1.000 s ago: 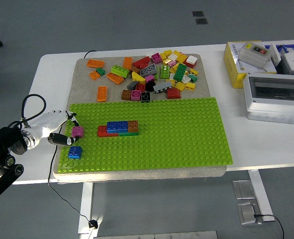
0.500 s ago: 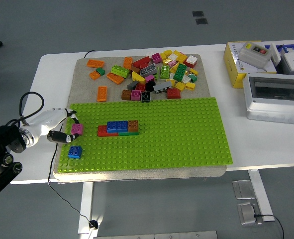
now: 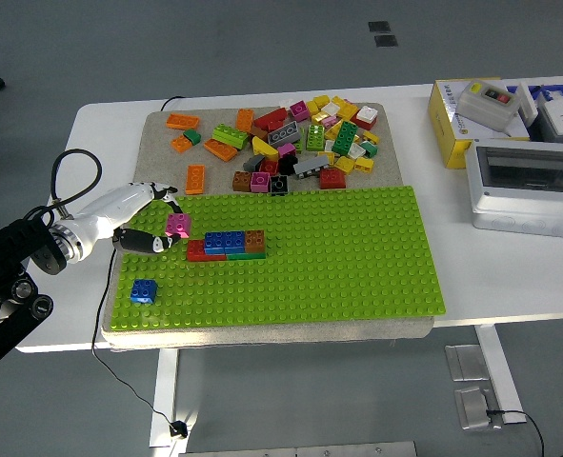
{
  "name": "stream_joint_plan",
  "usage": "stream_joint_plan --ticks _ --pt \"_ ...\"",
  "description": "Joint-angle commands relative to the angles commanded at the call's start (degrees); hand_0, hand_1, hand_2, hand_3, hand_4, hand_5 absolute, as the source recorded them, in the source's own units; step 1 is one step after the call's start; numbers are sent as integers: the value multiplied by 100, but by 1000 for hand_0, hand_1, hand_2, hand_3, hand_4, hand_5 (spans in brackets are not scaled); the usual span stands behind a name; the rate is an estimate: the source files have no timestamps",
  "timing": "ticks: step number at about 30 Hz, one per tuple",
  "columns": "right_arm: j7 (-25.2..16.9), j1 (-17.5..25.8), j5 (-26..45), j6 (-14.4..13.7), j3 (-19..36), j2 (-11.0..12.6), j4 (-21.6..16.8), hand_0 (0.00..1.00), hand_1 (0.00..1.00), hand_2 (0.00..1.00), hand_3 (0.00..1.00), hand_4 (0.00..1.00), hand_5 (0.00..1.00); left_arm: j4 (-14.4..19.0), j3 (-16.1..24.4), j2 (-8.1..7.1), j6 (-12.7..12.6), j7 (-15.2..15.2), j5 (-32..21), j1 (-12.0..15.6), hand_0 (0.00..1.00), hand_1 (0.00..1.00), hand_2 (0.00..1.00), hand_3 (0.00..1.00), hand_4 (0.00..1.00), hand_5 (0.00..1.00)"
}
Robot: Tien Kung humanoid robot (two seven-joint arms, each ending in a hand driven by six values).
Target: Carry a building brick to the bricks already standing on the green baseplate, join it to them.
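My left hand [image 3: 167, 221] holds a small pink brick [image 3: 178, 226] between fingers and thumb, just above the green baseplate [image 3: 357, 257]. The brick hangs right at the left end of the built row [image 3: 228, 245], a low stack of red, blue, brown and green bricks standing on the baseplate. A lone blue brick [image 3: 144, 290] sits on the plate's near left corner, below the hand. The right arm is out of view.
A pile of loose bricks [image 3: 300, 138] lies on the grey mat behind the baseplate, with several orange ones [image 3: 195, 178] to its left. A grey-white box [image 3: 527, 187] and a yellow box [image 3: 472, 119] stand at the right.
My left hand has carried the pink brick up and to the right, from beside the lone blue brick to the left end of the built row.
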State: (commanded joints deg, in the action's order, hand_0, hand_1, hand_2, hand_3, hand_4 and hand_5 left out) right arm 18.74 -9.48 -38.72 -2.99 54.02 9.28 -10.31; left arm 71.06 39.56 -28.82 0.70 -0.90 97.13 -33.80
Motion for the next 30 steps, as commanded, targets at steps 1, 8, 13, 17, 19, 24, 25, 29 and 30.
stream_joint_plan --ticks 1,8,13,17,19,24,25,29,30 --pt "-3 -2 3 0 -4 1 0 703 642 555 769 658 998 -3 -37 23 9 6 -30 -22 998 952 914 580 659 214" --pt "-33 -11 83 -1 -87 4 0 704 642 552 769 658 998 -169 -186 178 40 6 -147 -102 998 951 915 582 659 214" --pt "-45 -17 117 2 -138 6 0 704 641 550 769 657 998 -337 -228 242 50 -3 -151 -115 998 951 915 582 659 214" --pt "-53 -17 141 3 -162 8 0 704 641 550 769 657 998 -406 -246 252 55 -5 -157 -110 998 951 915 581 659 214" --pt "-54 -21 140 6 -168 9 0 704 641 550 769 657 998 -460 -259 262 56 -6 -158 -114 998 951 915 581 659 214" --pt "-56 -25 155 8 -188 8 0 704 641 550 769 657 998 -570 -287 282 54 -9 -128 -118 998 952 916 582 659 215" --pt "-56 -26 157 8 -191 8 0 704 641 550 769 657 998 -587 -292 287 54 -9 -117 -120 998 952 916 582 659 215" --pt "-58 -28 166 8 -202 7 0 704 641 550 768 657 998 -656 -301 310 49 -11 -73 -128 998 952 916 582 660 216" --pt "-58 -28 168 8 -205 6 0 704 641 550 768 657 998 -678 -301 320 49 -10 -56 -132 998 952 916 582 660 216"
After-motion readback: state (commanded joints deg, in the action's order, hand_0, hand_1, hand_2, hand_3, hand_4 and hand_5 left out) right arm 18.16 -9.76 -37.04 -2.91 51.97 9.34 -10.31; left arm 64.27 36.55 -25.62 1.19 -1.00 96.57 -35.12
